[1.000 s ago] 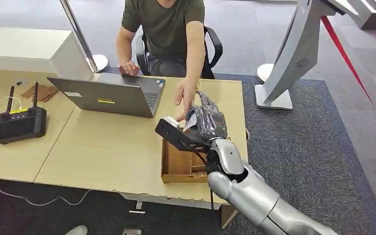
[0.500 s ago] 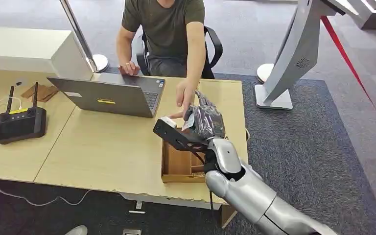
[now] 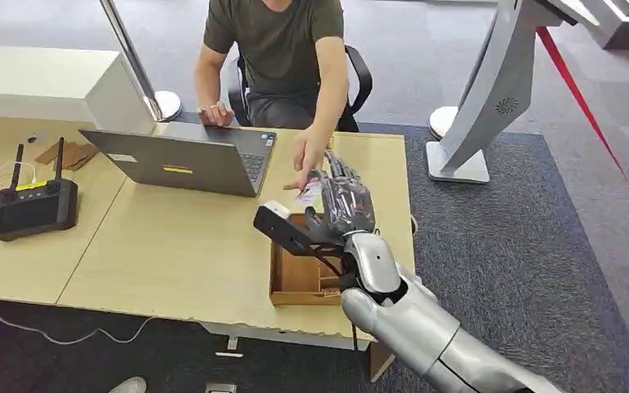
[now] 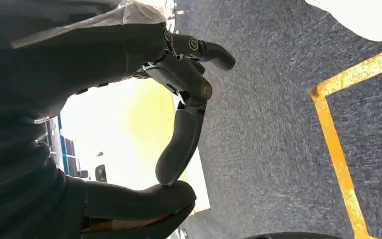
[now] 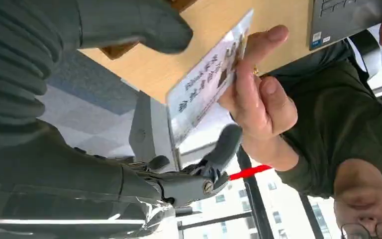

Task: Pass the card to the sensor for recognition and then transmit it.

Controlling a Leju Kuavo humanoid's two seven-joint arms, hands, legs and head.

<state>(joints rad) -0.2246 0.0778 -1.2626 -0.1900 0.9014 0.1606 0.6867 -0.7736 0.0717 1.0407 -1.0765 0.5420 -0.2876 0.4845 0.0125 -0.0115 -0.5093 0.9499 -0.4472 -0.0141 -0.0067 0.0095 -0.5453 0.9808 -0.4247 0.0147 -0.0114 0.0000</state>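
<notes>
Handover is the step I judge to be in hand, with the recognition part not something these views can confirm, since I cannot pick out a sensor with certainty. Starting on the robot's left, the left hand [image 4: 179,114] hangs over grey carpet, fingers curled in toward the thumb with nothing in them. On the table [image 3: 172,254], a black remote controller [image 3: 33,209] sits at the far left and a grey laptop [image 3: 182,164] stands open near the middle. Right of the laptop, the seated person's hand [image 3: 306,155] reaches down and pinches the card [image 3: 309,195] at one edge. The card stands between the thumb and fingers of the right hand [image 3: 346,206], raised above the wooden box [image 3: 276,270]. In the right wrist view those fingers look spread, the thumb seemingly apart from the card; no finger grips it now. The next move probably calls for drawing the arm back clear of the person and the box. A white stand [image 3: 491,90] rises at the far right.
</notes>
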